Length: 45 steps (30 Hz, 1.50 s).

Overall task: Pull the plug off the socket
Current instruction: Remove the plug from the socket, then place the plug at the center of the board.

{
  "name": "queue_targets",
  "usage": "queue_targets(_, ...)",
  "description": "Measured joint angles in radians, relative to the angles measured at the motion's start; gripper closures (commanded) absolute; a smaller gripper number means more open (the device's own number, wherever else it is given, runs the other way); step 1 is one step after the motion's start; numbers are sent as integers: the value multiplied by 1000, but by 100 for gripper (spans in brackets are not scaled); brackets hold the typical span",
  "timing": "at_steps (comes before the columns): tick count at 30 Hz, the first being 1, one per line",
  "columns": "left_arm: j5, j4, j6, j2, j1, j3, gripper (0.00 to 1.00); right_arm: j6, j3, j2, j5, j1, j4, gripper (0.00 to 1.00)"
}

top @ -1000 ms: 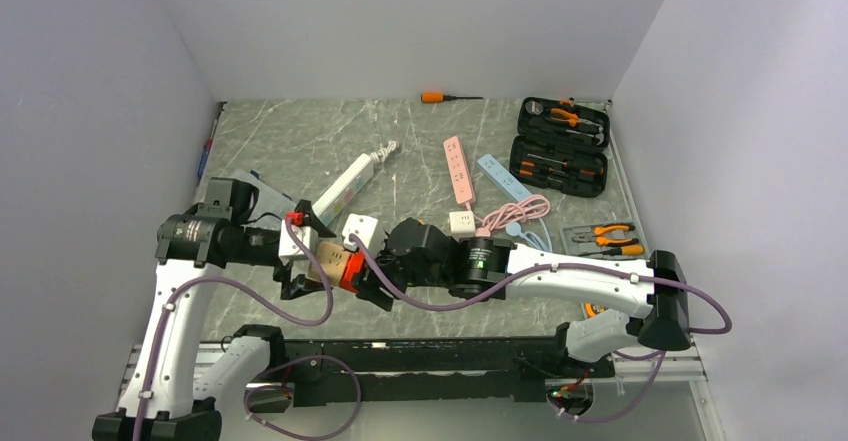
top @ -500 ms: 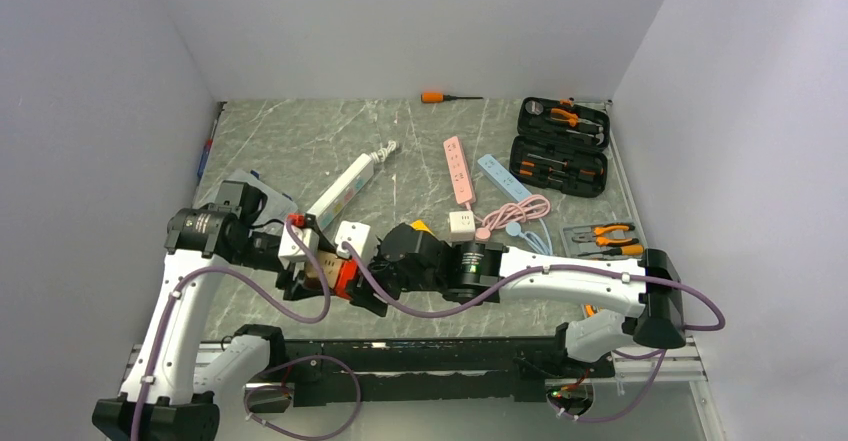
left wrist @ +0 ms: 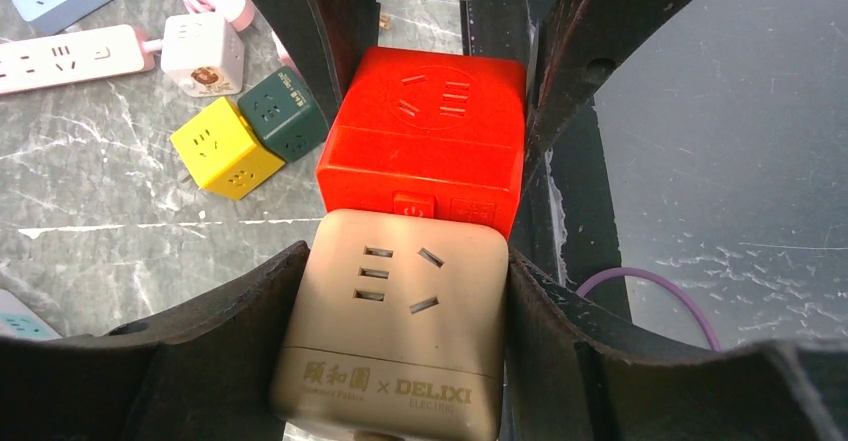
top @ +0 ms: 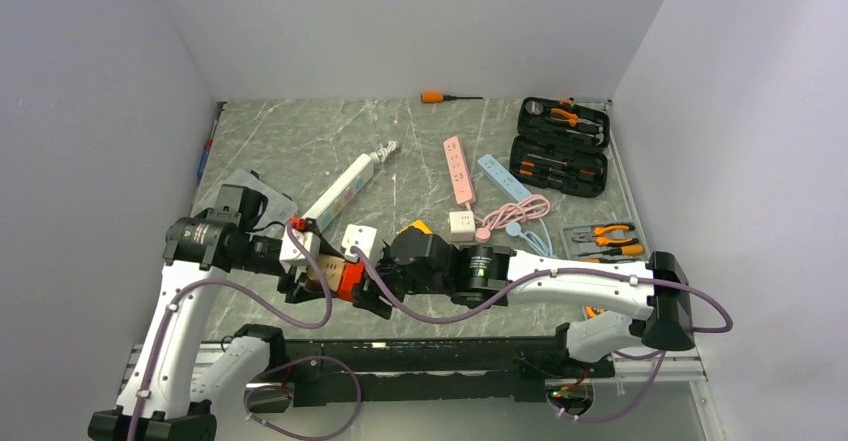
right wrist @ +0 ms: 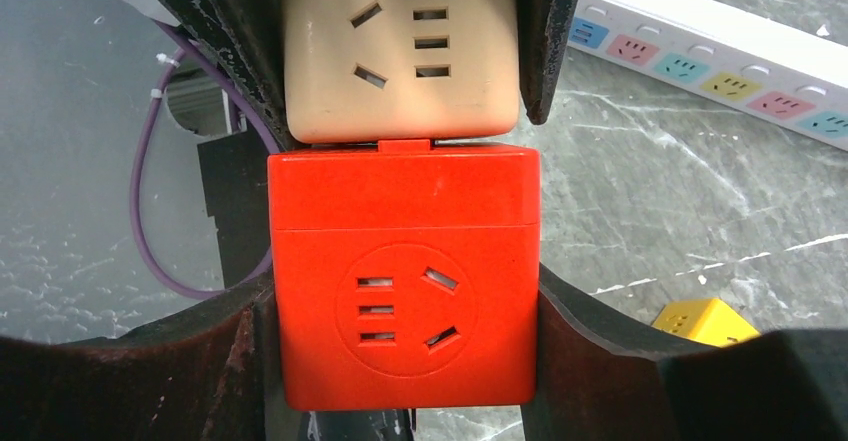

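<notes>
L gripper (left wrist: 405,271) clamped on beige cube (left wrist: 395,331), R gripper (right wrist: 405,291) on red cube (right wrist: 400,211); pair barely shifted vs 1 s ago, above worktop (top: 300,131) front-left, still mated, no gap, so pull not done

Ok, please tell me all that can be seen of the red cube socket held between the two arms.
The red plastic cube socket looks glossy, and a seam divides it into two parts. One face has a round recess with five slots, and a small tab sits at the joined edge. The right end effector clamps two opposite sides. One end presses against the beige cube socket, held by the left end effector. The two are not yet separated.
</notes>
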Motion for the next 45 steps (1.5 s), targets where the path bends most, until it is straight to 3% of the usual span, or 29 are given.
queue_targets(18, 97, -37, -1, 66, -26, 51, 100, 27, -63, -145, 8, 0, -2, 100)
queue_targets(19, 97, -35, -4, 67, -28, 51, 97, 31, -66, -147, 8, 0, 0, 100)
queue_targets(23, 93, -27, -19, 68, -29, 51, 71, 43, -79, -153, 8, 0, 15, 100)
queue_targets(25, 91, -24, -27, 68, -29, 51, 64, 49, -86, -156, 8, -1, 22, 100)
queue_targets(28, 89, -21, -36, 68, -35, 51, 67, 58, -98, -166, 9, -1, 30, 100)
queue_targets(30, 75, -19, -42, 68, -35, 51, 74, 66, -106, -174, 13, -1, 27, 100)
queue_targets(33, -73, 13, -41, 64, -3, 49, 84, 102, -149, -239, 28, -5, -118, 100)
queue_targets(38, -235, 102, -58, 55, 5, 8, 91, 143, -178, -290, 31, -5, -261, 100)
queue_targets(45, -345, 203, -108, 45, 5, -28, 92, 206, -211, -327, 145, -4, -315, 100)
